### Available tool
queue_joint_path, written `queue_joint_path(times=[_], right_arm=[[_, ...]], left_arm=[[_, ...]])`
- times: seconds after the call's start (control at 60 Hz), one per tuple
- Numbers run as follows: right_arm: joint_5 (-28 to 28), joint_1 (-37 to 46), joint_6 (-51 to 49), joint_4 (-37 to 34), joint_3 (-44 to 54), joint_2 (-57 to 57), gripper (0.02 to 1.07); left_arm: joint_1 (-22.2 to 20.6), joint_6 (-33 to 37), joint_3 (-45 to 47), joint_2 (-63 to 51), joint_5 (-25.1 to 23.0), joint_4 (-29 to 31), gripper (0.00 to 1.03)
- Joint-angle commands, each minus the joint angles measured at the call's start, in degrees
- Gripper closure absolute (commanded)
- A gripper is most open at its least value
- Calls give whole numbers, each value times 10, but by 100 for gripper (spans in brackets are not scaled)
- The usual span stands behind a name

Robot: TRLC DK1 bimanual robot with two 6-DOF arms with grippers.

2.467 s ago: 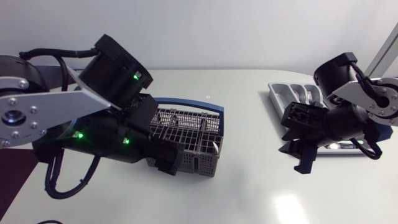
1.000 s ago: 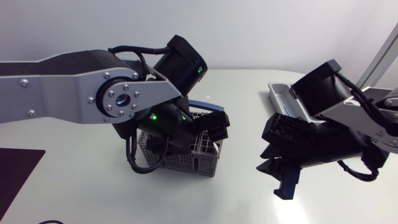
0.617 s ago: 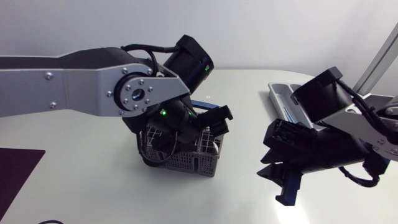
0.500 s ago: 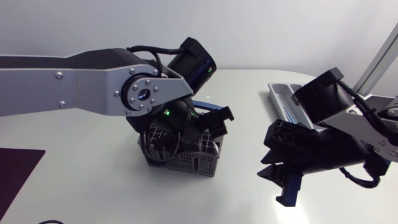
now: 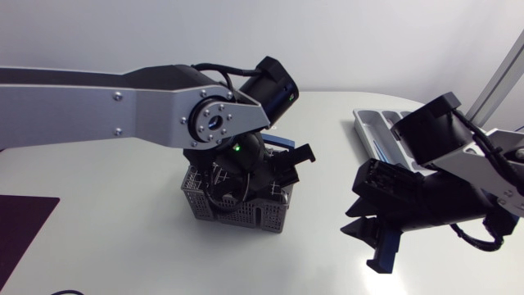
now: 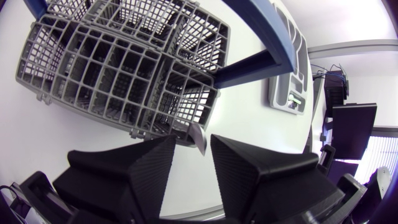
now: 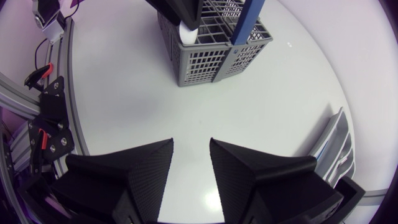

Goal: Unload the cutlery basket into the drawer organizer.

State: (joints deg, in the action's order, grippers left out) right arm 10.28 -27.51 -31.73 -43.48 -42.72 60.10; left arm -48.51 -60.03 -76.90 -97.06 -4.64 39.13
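Basket [image 5: 246, 217]: grey lattice, blue handle | left gripper [image 6: 193, 142] parted over it | right gripper [image 7: 191, 144] parted above white table [image 5: 123, 246]

The white table [image 5: 123, 238] is carrying a grey basket [image 5: 246, 217] standing near its middle and a grey organizer [image 5: 375, 123] lying well apart, at my right.

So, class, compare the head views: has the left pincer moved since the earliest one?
Yes. The left pincer has swung across the view towards the drawer organizer, which has stayed put, and is now over the right end of the cutlery basket.
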Motion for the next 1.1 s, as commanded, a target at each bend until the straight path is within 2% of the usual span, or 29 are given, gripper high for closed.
queue_joint_path(times=[0.0, 0.083, 0.15, 0.417, 0.65, 0.733, 0.867, 1.0, 1.083], right_arm=[[4, 8, -6, 2, 15, -7, 61], [6, 12, -10, 2, 17, -8, 61], [7, 14, -12, 3, 19, -9, 61], [15, 29, -24, 3, 26, -12, 61], [17, 34, -29, 8, 31, -12, 61], [18, 34, -29, 9, 31, -13, 61], [17, 36, -30, 10, 33, -15, 61], [17, 38, -32, 11, 33, -15, 61], [17, 38, -32, 11, 33, -15, 61]], left_arm=[[-2, -14, -21, -15, -4, 7, 66], [-2, -14, -30, -20, -4, 9, 66], [-2, -14, -38, -25, -4, 12, 73], [-4, -13, -49, -40, -5, 21, 79], [-4, -13, -57, -44, -10, 32, 80], [-4, -13, -59, -45, -10, 32, 86], [-4, -12, -60, -47, -10, 32, 86], [-5, -11, -62, -47, -10, 37, 93], [-6, -11, -62, -48, -12, 38, 94]])
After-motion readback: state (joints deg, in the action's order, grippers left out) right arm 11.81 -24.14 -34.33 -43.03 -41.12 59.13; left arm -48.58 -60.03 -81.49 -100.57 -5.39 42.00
